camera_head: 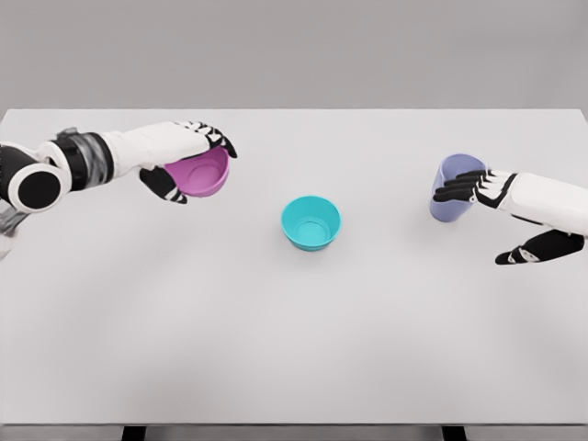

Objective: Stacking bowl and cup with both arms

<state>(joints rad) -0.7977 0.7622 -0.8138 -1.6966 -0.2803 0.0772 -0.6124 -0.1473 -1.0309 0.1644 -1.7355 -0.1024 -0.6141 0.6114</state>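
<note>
Both my hands were on their dishes over the white bench.
Nearest me, the teal bowl sat alone at the middle of the bench. My right hand had its fingers laid against the purple cup, thumb spread apart below. Farther off, my left hand gripped the pink bowl, tilted toward the middle.
</note>
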